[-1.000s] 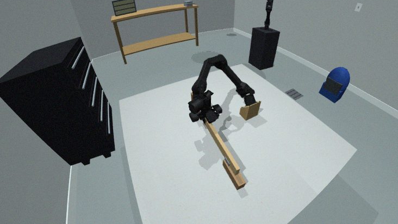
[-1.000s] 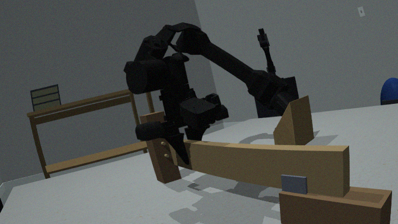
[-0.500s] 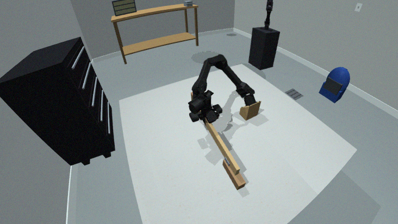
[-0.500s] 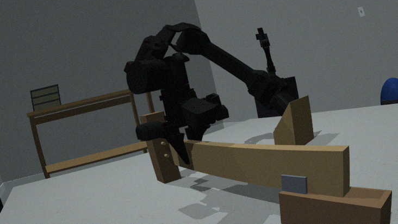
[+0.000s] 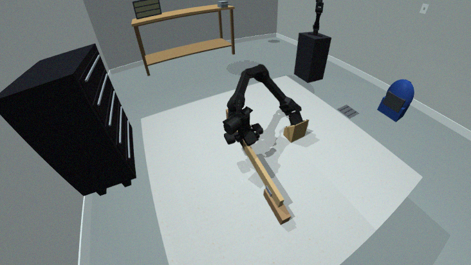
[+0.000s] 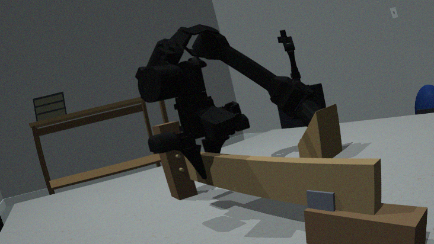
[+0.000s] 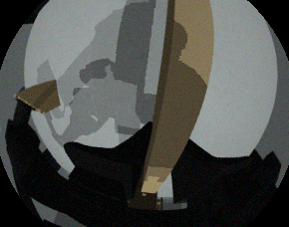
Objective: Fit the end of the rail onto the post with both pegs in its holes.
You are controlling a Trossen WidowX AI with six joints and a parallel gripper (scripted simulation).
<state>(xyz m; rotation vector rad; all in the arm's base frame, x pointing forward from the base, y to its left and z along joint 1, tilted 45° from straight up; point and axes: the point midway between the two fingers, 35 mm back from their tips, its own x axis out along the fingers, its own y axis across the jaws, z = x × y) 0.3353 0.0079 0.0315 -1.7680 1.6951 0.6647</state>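
The long wooden rail [image 5: 262,170] [image 6: 287,177] [image 7: 192,50] has its far end on the low footboard block [image 5: 277,211] [image 6: 358,228], behind the grey bracket plate [image 5: 268,190] [image 6: 321,200]. My gripper [image 6: 207,164] [image 7: 159,125] is shut on the rail near its other end, which is held off the table and looks about level. The post [image 6: 184,186] stands just past that end. Its upper peg [image 6: 178,156] and lower peg [image 6: 181,169] show outside the rail, beside its end; the rail looks offset sideways from them. The holes are hidden.
A wooden wedge-shaped block [image 5: 298,132] [image 6: 331,132] [image 7: 43,97] stands at my arm's base, to one side of the rail. A black drawer cabinet [image 5: 45,119], a wooden workbench [image 5: 184,13] [image 6: 95,116] and a blue welding mask [image 5: 403,92] are farther away.
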